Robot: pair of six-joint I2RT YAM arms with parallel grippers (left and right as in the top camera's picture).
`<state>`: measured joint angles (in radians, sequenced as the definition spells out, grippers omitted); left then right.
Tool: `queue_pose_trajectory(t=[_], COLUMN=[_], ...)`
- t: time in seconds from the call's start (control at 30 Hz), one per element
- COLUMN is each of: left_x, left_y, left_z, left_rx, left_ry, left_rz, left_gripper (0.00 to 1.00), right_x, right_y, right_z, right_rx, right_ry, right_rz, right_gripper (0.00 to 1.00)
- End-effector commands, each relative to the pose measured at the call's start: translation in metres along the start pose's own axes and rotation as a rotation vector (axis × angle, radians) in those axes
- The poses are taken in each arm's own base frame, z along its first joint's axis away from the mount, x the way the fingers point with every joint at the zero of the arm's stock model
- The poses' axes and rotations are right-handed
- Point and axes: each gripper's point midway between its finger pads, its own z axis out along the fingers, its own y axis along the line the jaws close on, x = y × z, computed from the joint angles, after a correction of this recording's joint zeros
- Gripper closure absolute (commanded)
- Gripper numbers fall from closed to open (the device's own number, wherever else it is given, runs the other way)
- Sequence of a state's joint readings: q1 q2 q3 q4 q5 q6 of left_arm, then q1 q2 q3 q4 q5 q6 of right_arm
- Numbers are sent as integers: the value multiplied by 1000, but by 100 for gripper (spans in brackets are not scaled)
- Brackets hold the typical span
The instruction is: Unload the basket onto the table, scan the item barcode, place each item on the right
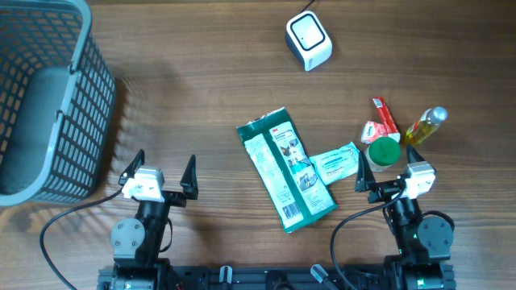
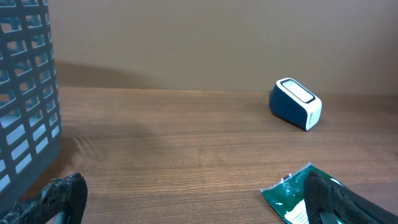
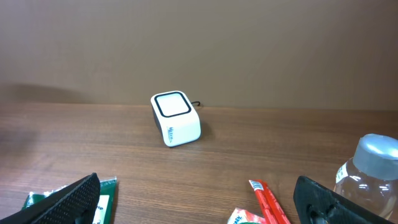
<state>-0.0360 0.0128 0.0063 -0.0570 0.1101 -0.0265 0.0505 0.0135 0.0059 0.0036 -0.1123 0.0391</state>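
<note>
Left gripper (image 1: 164,161) and right gripper (image 3: 199,196) sit at near edge of wooden counter (image 1: 201,97), jaws released wide, gripping nothing. Long green foil packet (image 1: 286,169) lies flat mid-counter, small pale-green sachet (image 1: 334,163) touching its right side. White-and-blue box scanner (image 1: 309,40) at far side, well apart. Grey plastic mesh basket (image 1: 48,105) far left. Green-lidded jar (image 1: 384,151), red tube (image 1: 384,117), yellow oil bottle (image 1: 425,126) clustered right.
</note>
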Motion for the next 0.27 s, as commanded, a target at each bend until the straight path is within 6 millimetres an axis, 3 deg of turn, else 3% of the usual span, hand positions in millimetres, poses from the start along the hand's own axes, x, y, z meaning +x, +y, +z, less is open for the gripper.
queue_pose_trajectory(t=[0.0,0.23], left_x=[1,2], left_y=[1,1], left_z=[0,0], left_rx=[-4,-4], left_ry=[5,5], left_rz=[21,21], left_gripper=[0,0], right_x=[-3,-3], right_y=[2,2], right_z=[-1,-1], right_rx=[-14,-14], right_ry=[-12,-12], right_rz=[-13,-13], right_gripper=[0,0])
